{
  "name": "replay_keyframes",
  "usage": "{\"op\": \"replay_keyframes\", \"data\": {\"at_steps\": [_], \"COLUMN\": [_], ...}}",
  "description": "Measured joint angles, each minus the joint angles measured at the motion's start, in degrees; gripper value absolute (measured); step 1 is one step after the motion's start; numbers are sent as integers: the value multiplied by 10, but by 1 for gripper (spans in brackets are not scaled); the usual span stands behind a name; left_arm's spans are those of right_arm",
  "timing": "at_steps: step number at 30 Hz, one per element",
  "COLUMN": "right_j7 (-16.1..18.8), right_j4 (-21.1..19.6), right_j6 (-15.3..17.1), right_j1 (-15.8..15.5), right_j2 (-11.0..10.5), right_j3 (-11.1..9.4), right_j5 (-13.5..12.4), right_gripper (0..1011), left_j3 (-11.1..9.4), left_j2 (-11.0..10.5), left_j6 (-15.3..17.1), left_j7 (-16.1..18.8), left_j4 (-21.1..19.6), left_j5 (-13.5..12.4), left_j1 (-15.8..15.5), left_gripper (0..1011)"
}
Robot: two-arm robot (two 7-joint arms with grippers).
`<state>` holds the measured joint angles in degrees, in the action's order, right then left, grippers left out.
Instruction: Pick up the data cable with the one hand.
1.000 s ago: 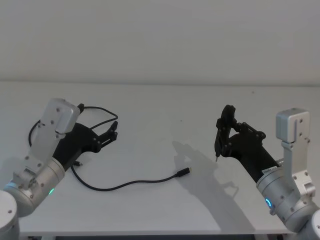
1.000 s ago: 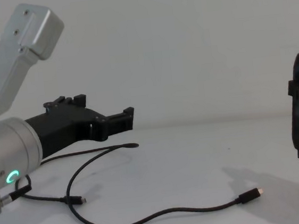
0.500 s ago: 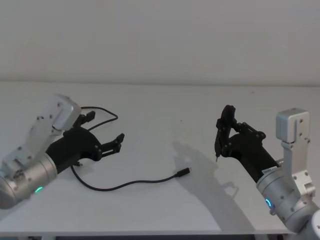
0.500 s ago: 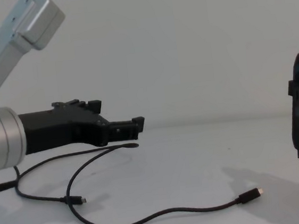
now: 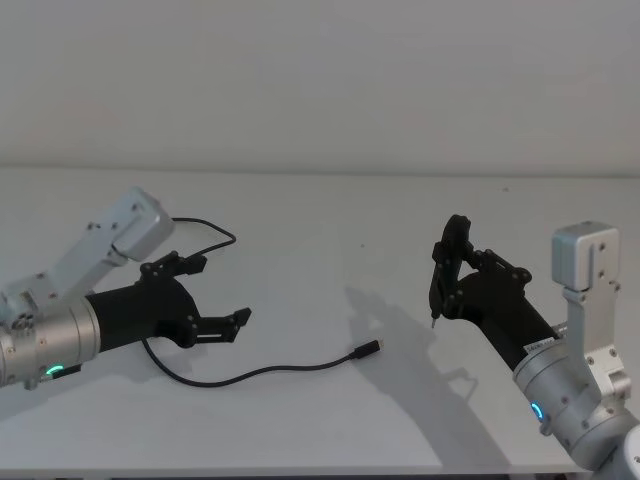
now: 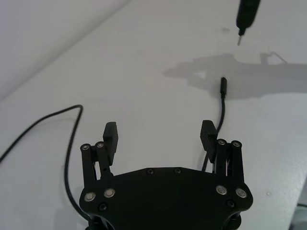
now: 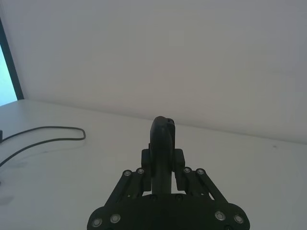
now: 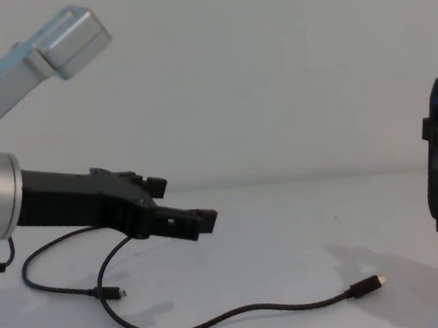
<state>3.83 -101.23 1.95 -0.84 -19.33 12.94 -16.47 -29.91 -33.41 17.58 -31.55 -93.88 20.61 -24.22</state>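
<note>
- Hovers over the desk (image 5: 320, 230), jaws apart: left gripper (image 5: 222, 290).
- Lies just nearer, below those jaws, running rightward: data cable (image 5: 260, 372).
- Clamps a pen-like tool (image 5: 436, 298), well right: right gripper (image 5: 452, 270).

The head camera looks forward and down from above the near edge of the counter (image 5: 330, 230), reaching its far edge and the wall (image 5: 320, 80) behind. The chest camera sits lower, almost level with the surface, looking across toward the far edge, so things show side-on. Both share the data cable (image 5: 262, 372) by the near edge, the left pincer (image 5: 224, 288) and the pen-like tool (image 5: 442, 275) clamped in the right pincer (image 5: 448, 288). The left wrist camera sits close behind its pincer's spread fingers (image 6: 111, 134), facing down onto the counter, catching the cable's plug (image 6: 222, 86) and that tool farther off. The right wrist camera, just behind its pincer, faces level toward the far edge and wall.
</note>
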Motion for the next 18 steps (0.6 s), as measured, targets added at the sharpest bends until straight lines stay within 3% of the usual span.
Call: {"op": "replay_keyframes", "data": {"at_steps": [18], "right_j7": [0], "right_j4": [0], "right_j6": [0], "right_j1": [0], "right_j2": [0], "right_j3": [0], "right_j5": [0], "right_gripper": [274], "left_j3": [-59], "left_j2": [8], "left_j6": [11], "left_j7": [-81], "left_j4": [56], "left_j5": [-7], "left_j1": [-64], "left_gripper": [1001]}}
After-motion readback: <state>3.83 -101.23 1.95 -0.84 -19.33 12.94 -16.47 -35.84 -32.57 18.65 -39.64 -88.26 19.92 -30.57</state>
